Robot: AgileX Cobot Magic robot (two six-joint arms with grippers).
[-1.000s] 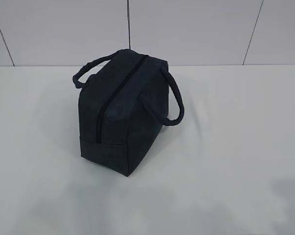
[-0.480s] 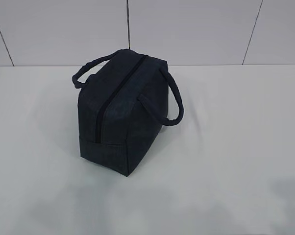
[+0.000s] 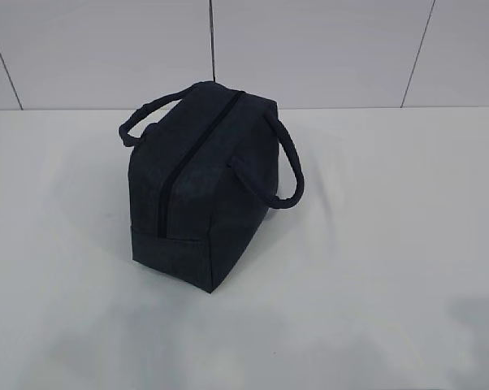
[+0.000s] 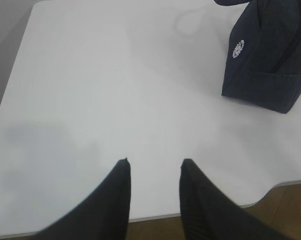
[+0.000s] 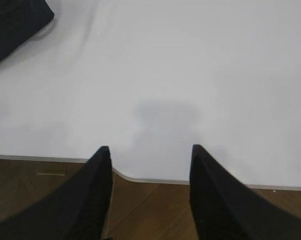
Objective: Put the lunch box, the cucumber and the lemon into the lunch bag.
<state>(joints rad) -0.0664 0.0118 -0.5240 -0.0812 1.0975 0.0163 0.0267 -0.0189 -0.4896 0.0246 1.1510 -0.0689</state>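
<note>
The dark navy lunch bag point(image 3: 204, 187) stands on the white table, its top zipper closed and its two loop handles splayed out to the sides. It shows at the upper right of the left wrist view point(image 4: 268, 55) with its white round logo, and a corner shows at the upper left of the right wrist view point(image 5: 13, 25). My left gripper point(image 4: 154, 162) is open and empty over the table's front edge. My right gripper point(image 5: 149, 149) is open and empty at the front edge too. Neither gripper shows in the exterior view. The lunch box, cucumber and lemon are out of view.
The white table point(image 3: 374, 244) runs back to a tiled wall point(image 3: 309, 49). Its front edge with a curved notch shows over brown floor point(image 5: 150, 210) in the right wrist view. The left edge of the table point(image 4: 20, 50) shows in the left wrist view.
</note>
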